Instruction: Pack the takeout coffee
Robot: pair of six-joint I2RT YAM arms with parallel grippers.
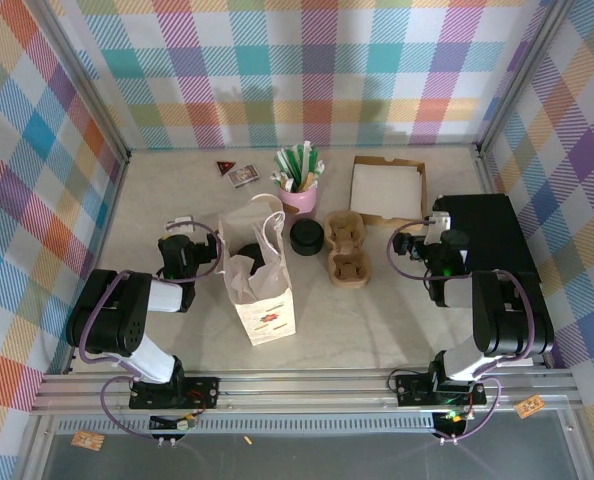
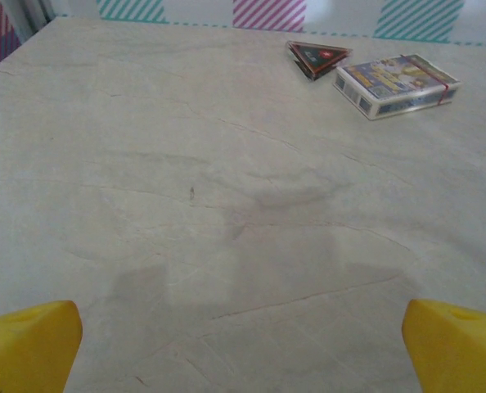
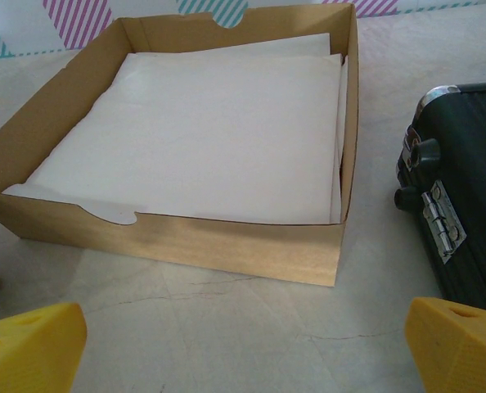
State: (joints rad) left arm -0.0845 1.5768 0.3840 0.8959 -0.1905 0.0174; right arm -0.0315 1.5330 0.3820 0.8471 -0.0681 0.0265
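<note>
The pale, stone-veined counter [image 1: 377, 320] carries everything. The hard black case [image 1: 492, 235] lies at its right edge, by the right arm. The cream paper bag [image 1: 267, 300] stands upright between the two arms, thin-walled and creased, its mouth open upward. Far right of centre is the shallow brown cardboard box [image 3: 186, 237], lined with flat white paper. The moulded pulp cup carrier [image 1: 347, 250] and a round stack of black lids [image 1: 305, 237] sit just right of the bag.

A dark round shape in the bag's mouth looks to us like the plastic lid of the takeout coffee [image 1: 249, 256]. We judge that the cup stands inside with its long axis upright.

The bag is just right of the left end effector [image 2: 243, 348] and well apart from the right end effector [image 3: 243, 348], so the left arm is nearer. Both end effectors have their yellow fingers spread wide, holding nothing.
</note>
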